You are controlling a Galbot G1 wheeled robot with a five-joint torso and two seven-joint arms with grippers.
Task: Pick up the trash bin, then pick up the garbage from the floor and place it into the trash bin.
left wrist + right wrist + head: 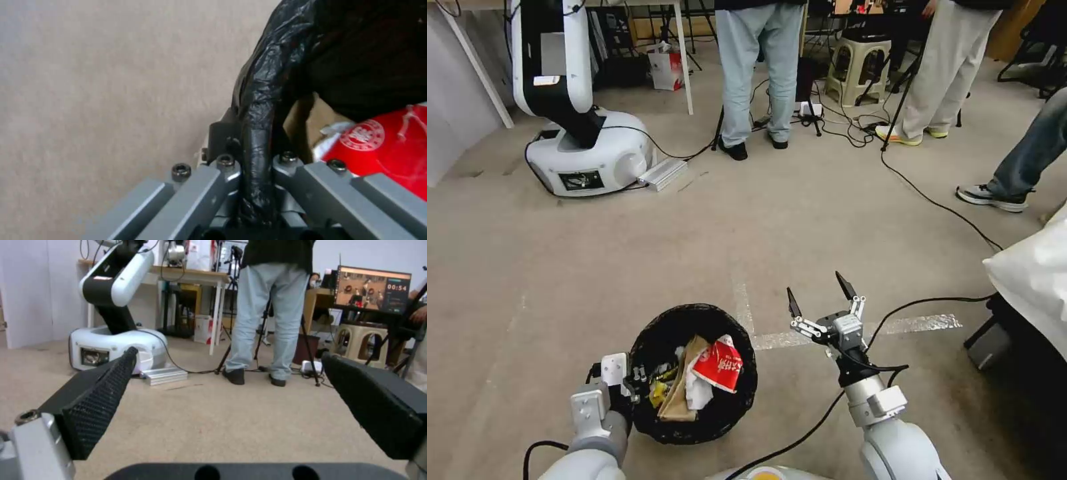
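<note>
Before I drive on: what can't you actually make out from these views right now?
- Trash bin: head view, its white wall is hidden by the black liner and the left gripper; how deep the litter goes cannot be told.
- Yellow wrapper: mostly under the brown paper bag.
- Red packet: cut off by the left wrist view's edge.
- Floor right of the right gripper: hidden by a white sheet.

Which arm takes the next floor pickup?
Likely right: the right gripper is open and empty, while the left gripper is clamped on the trash bin rim.
</note>
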